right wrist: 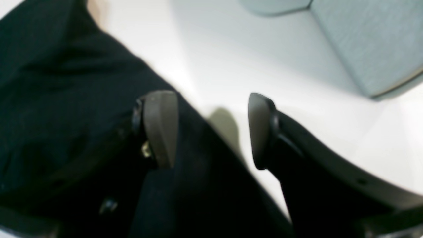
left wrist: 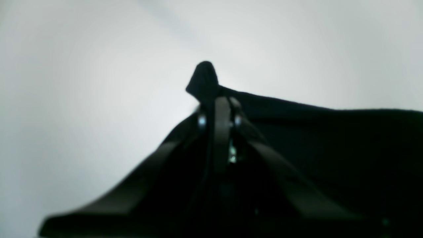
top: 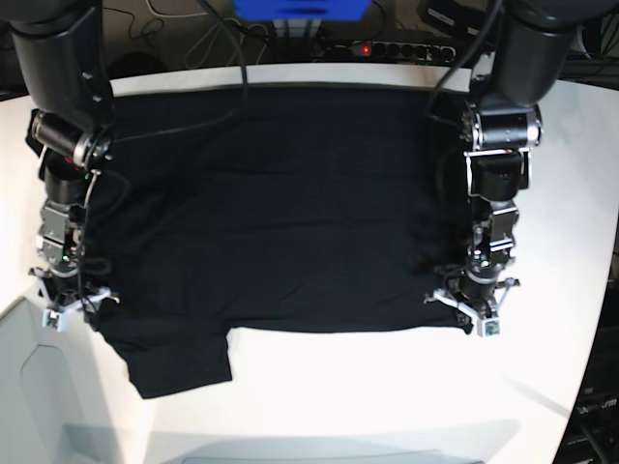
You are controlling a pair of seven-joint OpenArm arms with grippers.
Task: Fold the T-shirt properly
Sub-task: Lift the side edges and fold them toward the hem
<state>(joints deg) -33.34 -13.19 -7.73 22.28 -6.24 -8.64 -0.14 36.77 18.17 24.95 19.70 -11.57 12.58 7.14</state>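
**On the counter: shirt spread, one corner pinched**

Across the white counter (top: 319, 387) the black T-shirt (top: 280, 213) lies spread flat — one sleeve juts toward the near edge on the base view's left. The left tool (left wrist: 220, 99) is closed tight on a fold of shirt fabric, a small peak of cloth poking up past its tips. The right tool (right wrist: 211, 130) stands wide open and holds nothing — one finger (right wrist: 160, 127) over the shirt's edge, the other over bare counter.

One T-shirt (top: 280, 213), two arms.
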